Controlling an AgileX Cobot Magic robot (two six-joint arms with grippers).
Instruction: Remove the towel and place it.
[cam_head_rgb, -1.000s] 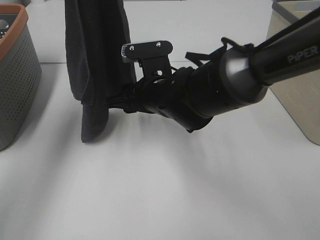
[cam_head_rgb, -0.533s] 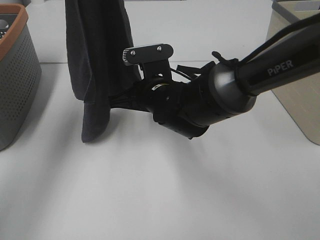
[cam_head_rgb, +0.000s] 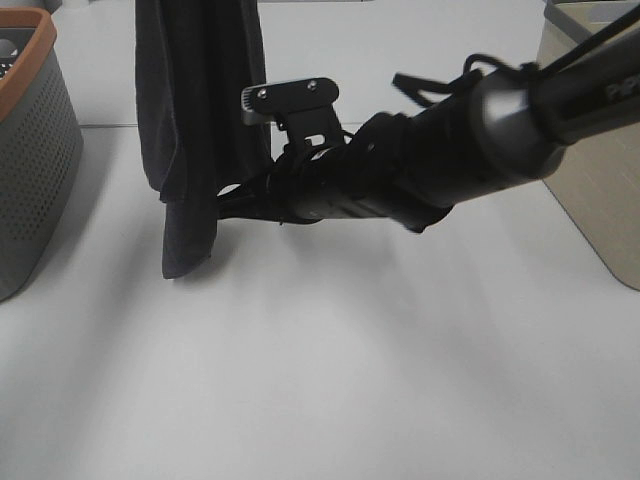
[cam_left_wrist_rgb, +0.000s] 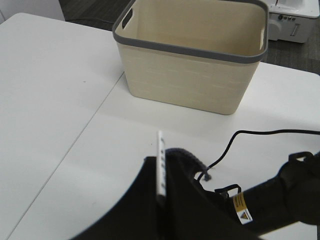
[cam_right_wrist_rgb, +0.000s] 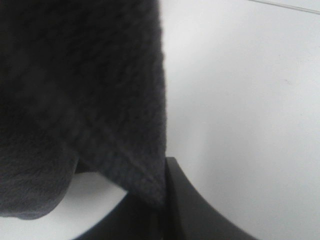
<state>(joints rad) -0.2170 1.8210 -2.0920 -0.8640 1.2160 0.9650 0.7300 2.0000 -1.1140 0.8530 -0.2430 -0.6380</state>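
The dark charcoal towel hangs down from above the top edge of the exterior view, its lower corner just over the white table. My right gripper reaches in from the right and is shut on the towel's lower right edge. The right wrist view shows the towel close up, its edge pinched at my right gripper. In the left wrist view no cloth covers my left gripper, and its dark shut fingers are in sight.
A grey perforated basket with an orange rim stands at the left edge. A beige basket with a grey rim stands at the right. The right arm spans the table's middle.
My right gripper has shut on the towel's lower edge. The right arm has swung flatter and a little higher, and the towel's bottom corner has shifted slightly.
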